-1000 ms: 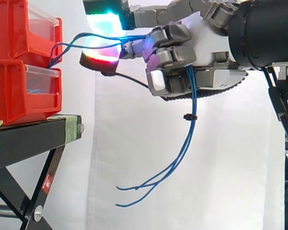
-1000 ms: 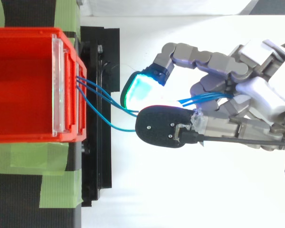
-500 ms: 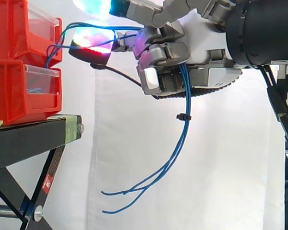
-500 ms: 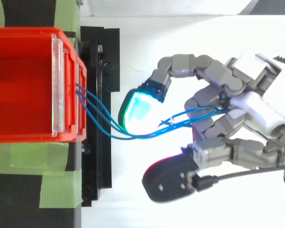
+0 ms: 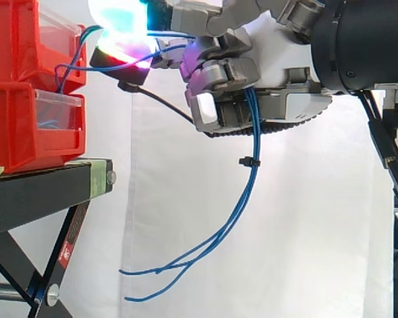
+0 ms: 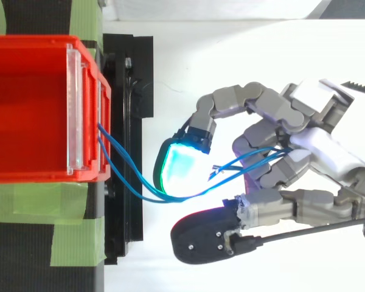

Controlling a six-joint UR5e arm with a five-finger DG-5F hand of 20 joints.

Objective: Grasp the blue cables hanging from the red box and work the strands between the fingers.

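Blue cables [image 5: 253,136] leave the front of the lower red box, sag in a slack loop across the gap, and pass into the robot hand [image 6: 319,155], which sits well apart from the box, out past the edge of the black stand [image 5: 46,192]. The fingers are curled round the strands and the bundle is threaded through them. In my side view the loose tails drop below the palm, past a small black tie [image 5: 246,161], and trail off low with their ends splayed. One glowing fingertip [image 6: 179,167] reaches toward the box beside the loop. I'd call the grasp done and the working of strands under way. Which strand runs between which fingers I probably can't settle, because the pad glow washes out that spot. What's left is more finger play.
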